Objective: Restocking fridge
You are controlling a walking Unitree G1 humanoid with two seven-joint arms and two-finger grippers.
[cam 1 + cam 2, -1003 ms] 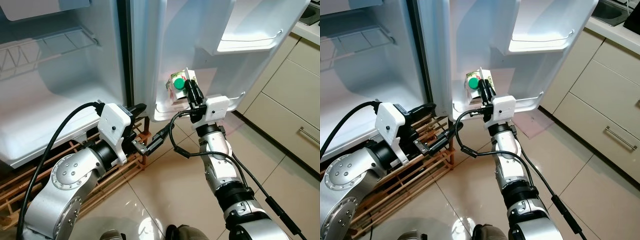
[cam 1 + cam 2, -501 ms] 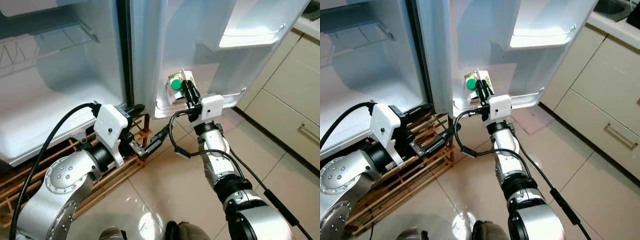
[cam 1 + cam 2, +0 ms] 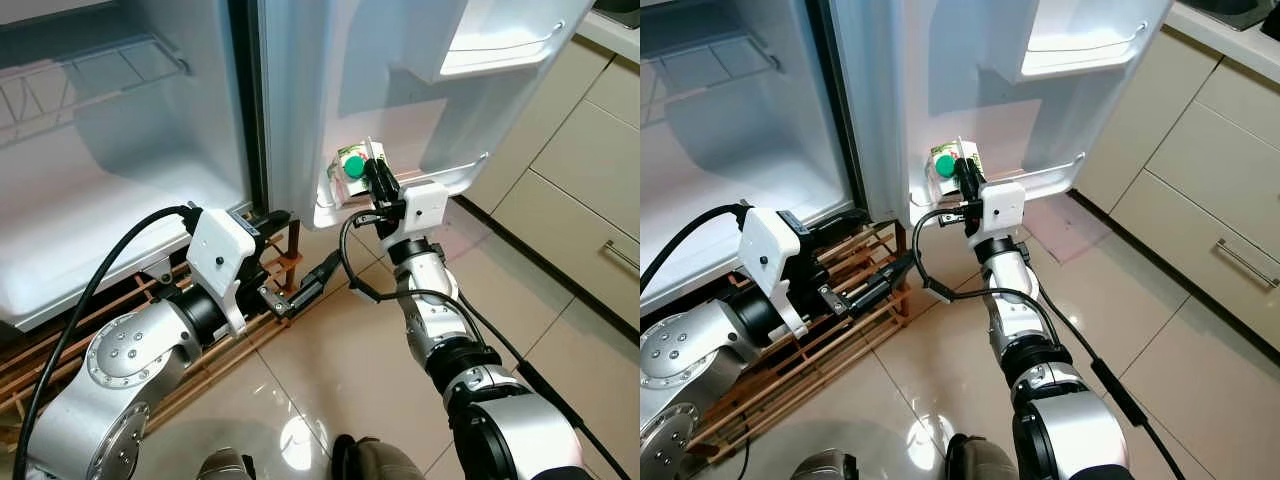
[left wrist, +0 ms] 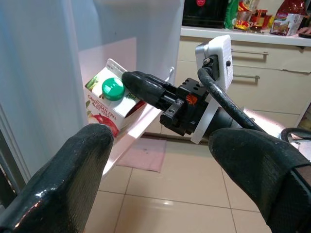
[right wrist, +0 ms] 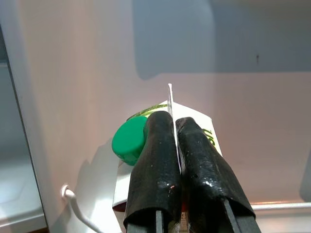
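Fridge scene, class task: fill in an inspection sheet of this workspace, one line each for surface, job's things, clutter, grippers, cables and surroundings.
Surface: lower door shelf of the open fridge door, white; tiled floor below.
Job's things: juice carton with a green cap, tilted, at the door shelf.
Clutter: nothing seen.
Grippers: right gripper shut on the carton's top ridge; left gripper open, low, apart from the carton and facing it.
Cables: black cables run along both arms; one loops under the right wrist.
Surroundings: empty fridge interior with a wire shelf; wooden rack under it; beige drawers; packets on the counter.
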